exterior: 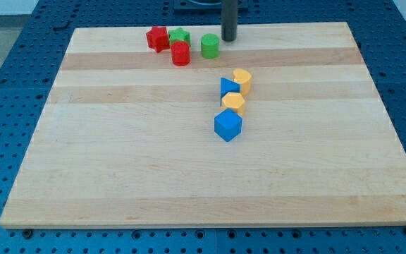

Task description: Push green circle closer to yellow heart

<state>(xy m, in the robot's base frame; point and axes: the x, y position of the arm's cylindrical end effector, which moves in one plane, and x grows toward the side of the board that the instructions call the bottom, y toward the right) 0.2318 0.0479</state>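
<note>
The green circle (210, 46) stands near the view's top of the wooden board (118, 176). The yellow heart (242, 80) lies lower and to the right, touching a blue triangle (228, 88). My tip (229, 39) is the dark rod's lower end, just to the right of the green circle and slightly above it, with a small gap between them.
A red star (157, 37), a green block (179, 37) and a red cylinder (180, 53) cluster left of the green circle. A yellow hexagon (234, 103) and a blue cube (228, 125) sit below the heart. The board rests on a blue perforated table.
</note>
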